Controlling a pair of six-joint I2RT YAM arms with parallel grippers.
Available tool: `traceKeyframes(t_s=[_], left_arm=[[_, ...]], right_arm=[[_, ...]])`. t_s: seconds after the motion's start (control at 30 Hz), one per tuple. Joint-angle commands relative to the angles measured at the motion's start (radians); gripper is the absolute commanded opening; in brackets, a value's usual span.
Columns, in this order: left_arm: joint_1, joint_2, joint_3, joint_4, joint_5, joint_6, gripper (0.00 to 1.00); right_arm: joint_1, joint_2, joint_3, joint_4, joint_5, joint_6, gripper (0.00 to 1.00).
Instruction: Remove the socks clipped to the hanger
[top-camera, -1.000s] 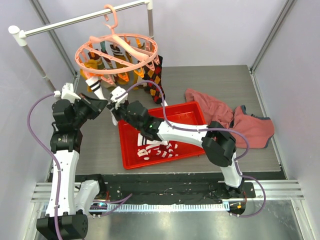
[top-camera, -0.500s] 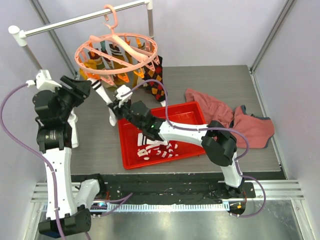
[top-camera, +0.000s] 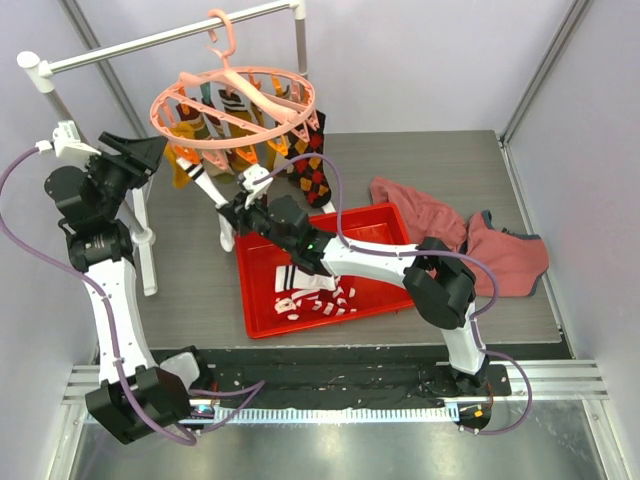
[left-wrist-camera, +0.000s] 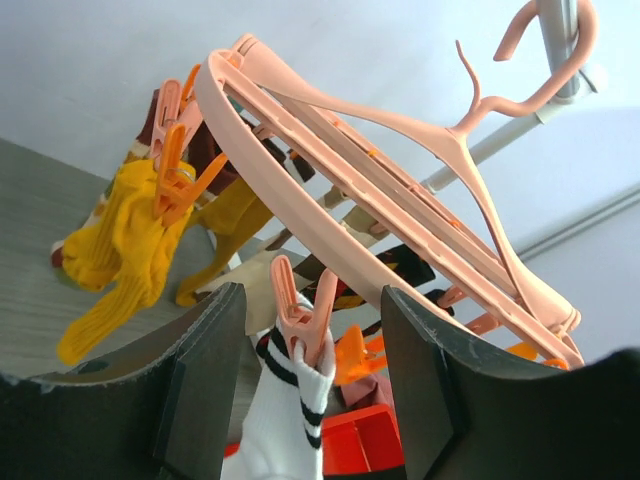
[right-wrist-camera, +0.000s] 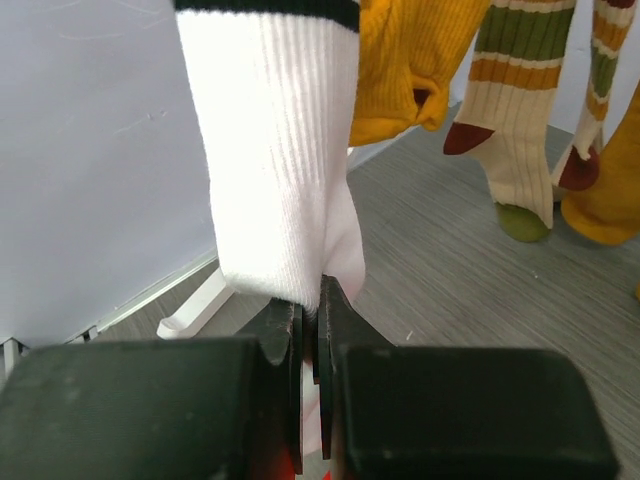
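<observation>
My right hand (right-wrist-camera: 318, 305) pinches the white dark-banded sock (right-wrist-camera: 270, 150) hanging at the hanger's (left-wrist-camera: 280, 170) seven o'clock, while my left hand (left-wrist-camera: 310, 330) stands spread just short of its peg (left-wrist-camera: 298, 315).

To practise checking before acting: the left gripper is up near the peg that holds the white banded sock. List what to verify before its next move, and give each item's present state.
1. Left gripper open, one finger on each side of the peg: not yet, the fingers are just short of it.
2. Peg clamped on the cuff of the white sock: ok, not yet released.
3. Right gripper shut on the white sock's middle: ok.
4. Hanger hooked over the white rail: ok.
5. Red tray directly under the white sock: cannot tell; from above the sock hangs near the tray's far left corner.
</observation>
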Motion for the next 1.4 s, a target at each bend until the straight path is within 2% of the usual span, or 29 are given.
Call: traceKeyframes(t_s=[0.0,0.37,0.57,0.67,0.87,1.03,1.37], left_arm=[[0.006,0.052,-0.024,0.250,0.135,-0.044,0.60],[0.006,0.060,-0.079,0.333,0.163,-0.041,0.53],[0.006,0.030,-0.093,0.246,0.135,-0.009,0.53],[0.006,0.009,-0.127,0.271,0.126,-0.028,0.54],[0.006,-0.008,-0.111,0.212,0.096,-0.006,0.56],[0.007,0.027,-0.110,0.248,0.117,-0.017,0.56],[0.006,0.118,-0.107,0.432,0.174,-0.113,0.55]], right_arm=[[0.003,-0.066,0.007,0.062,-0.033,0.024,0.01],[-0.002,-0.070,0.024,0.045,-0.034,0.023,0.01],[0.000,-0.064,0.029,0.043,-0.034,0.031,0.01],[-0.002,-0.061,0.026,0.048,-0.040,0.043,0.01],[0.000,-0.061,0.021,0.051,-0.042,0.055,0.01],[-0.002,-0.066,0.022,0.054,-0.046,0.061,0.01],[0.000,-0.077,0.022,0.051,-0.068,0.063,0.01]])
